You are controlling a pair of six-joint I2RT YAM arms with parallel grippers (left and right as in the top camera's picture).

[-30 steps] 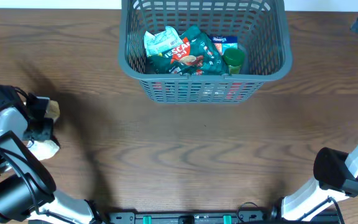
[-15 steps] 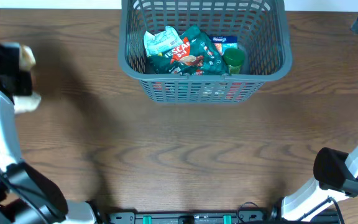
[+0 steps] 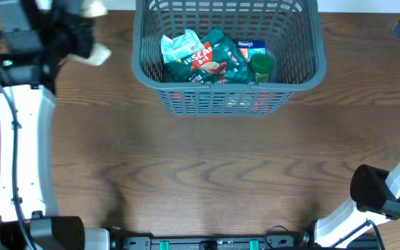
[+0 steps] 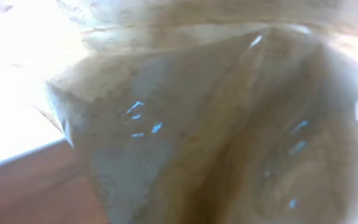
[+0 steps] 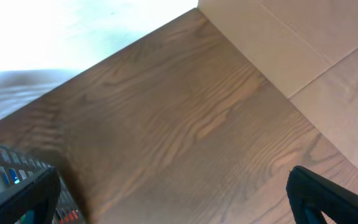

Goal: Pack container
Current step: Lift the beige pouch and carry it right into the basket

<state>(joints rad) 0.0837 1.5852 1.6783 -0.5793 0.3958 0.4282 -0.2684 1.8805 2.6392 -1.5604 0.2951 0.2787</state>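
Observation:
The dark grey lattice basket (image 3: 304, 66) stands at the back middle of the table and holds several snack packets, among them a green one (image 3: 210, 59) and a white one (image 3: 179, 47). My left gripper (image 3: 82, 31) is raised at the back left, just left of the basket, shut on a pale beige packet (image 3: 97, 50). That packet fills the left wrist view (image 4: 216, 124), blurred, hiding the fingers. My right gripper (image 5: 173, 199) is open and empty above bare wood at the far right, with a basket corner (image 5: 11, 171) at its left.
The brown wooden table (image 3: 207, 173) extends in front of the basket. The right arm's base (image 3: 377, 191) sits at the front right corner. A tan cardboard surface (image 5: 316, 37) lies beyond the table's edge in the right wrist view.
My left arm has lifted the pale packet from the left side of the table and carried it back and rightward, close to the basket's left rim. The right arm has not moved.

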